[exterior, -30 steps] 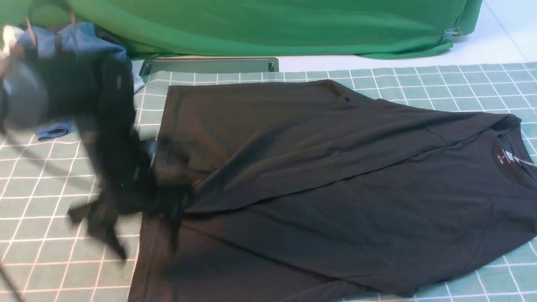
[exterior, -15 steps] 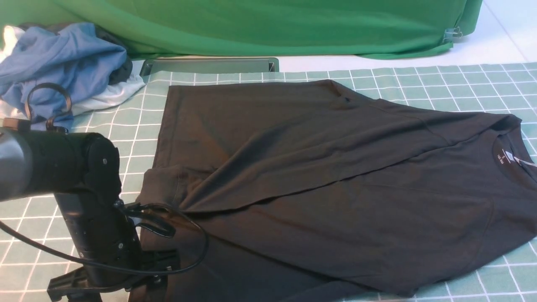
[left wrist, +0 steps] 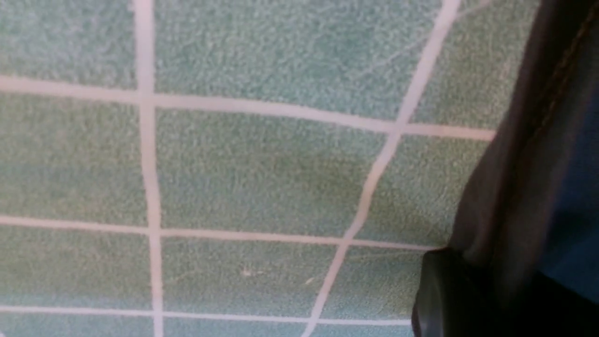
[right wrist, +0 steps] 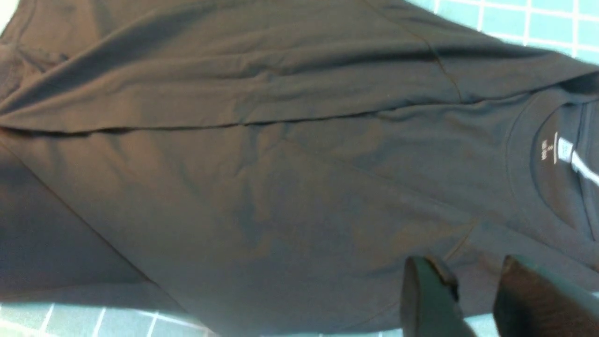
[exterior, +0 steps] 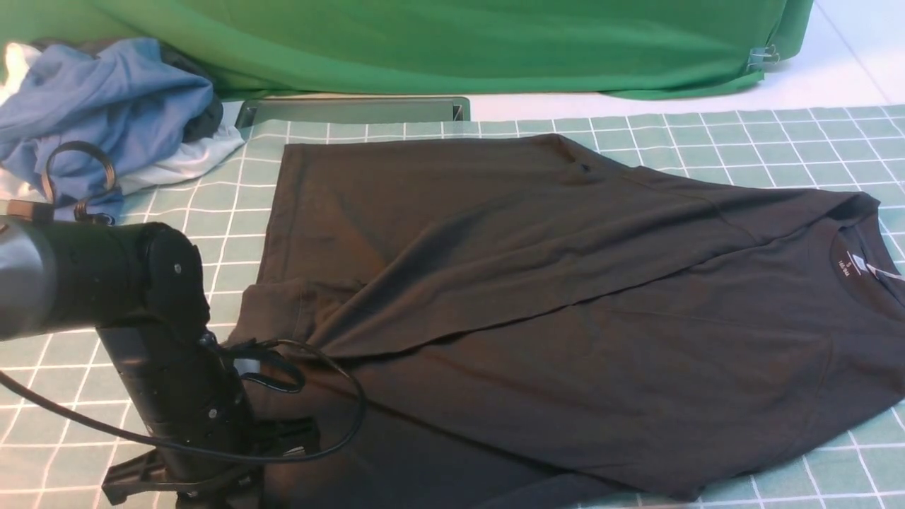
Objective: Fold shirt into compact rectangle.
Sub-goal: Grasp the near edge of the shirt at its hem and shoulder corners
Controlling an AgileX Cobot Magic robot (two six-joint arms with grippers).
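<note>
The shirt (exterior: 565, 283) lies partly folded on the checked mat (exterior: 707, 134), collar to the right, with a clothes heap (exterior: 106, 99) apart at far left and a green cloth (exterior: 424, 42) behind. The left gripper (left wrist: 463, 285) is pinched on its near-left hem, with open mat beside it. The right gripper (right wrist: 468, 281) hovers by the near sleeve, fingers apart.

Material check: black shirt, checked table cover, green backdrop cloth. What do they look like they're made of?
Black shirt: matte knit, probably cotton jersey, with soft creases and a stitched hem.
Checked table cover: fuzzy short-pile fabric, felt or terry-like, and the nap shows close up.
Green backdrop cloth: smooth thin fabric with a faint sheen and long draping folds. The fibre is unclear.
</note>
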